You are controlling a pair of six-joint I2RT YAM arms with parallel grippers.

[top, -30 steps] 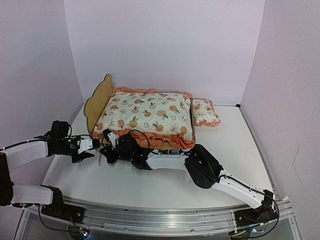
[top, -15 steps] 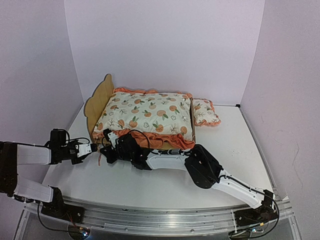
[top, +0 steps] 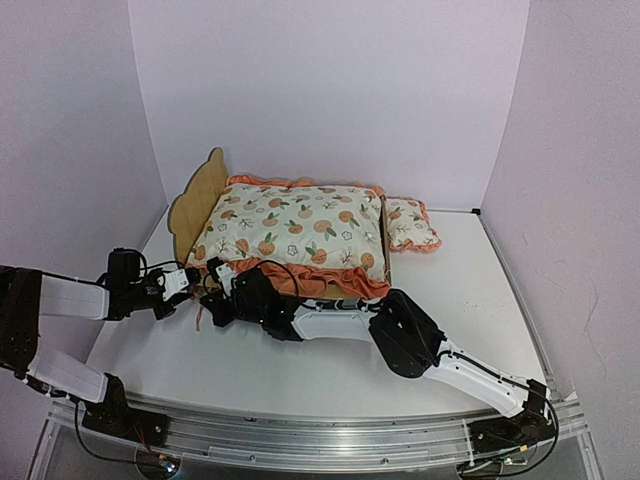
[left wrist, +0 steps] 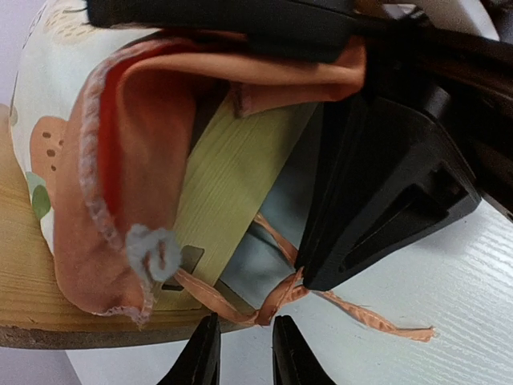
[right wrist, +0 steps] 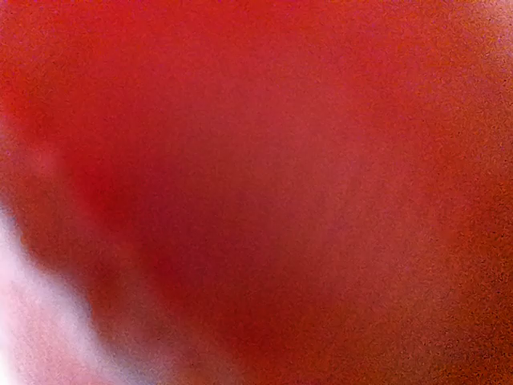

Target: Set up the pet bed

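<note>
Left gripper (left wrist: 244, 354) now sits closer, jaws barely apart; right gripper (top: 212, 298) clamps the ribbon (left wrist: 104, 200), so I centre the ribbon (left wrist: 276, 297) before pinching.

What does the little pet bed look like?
The pet bed is light plywood, with a wavy headboard standing upright at its left end. A fruit-print cushion with orange ruffles lies on it, hiding most of the frame. At the near corner, the shaded table top shows underneath. It stands on the white table.

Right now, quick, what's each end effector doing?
Left end effector: slightly open, holding nothing.
Right end effector: closed, holding the orange ribbon.
</note>
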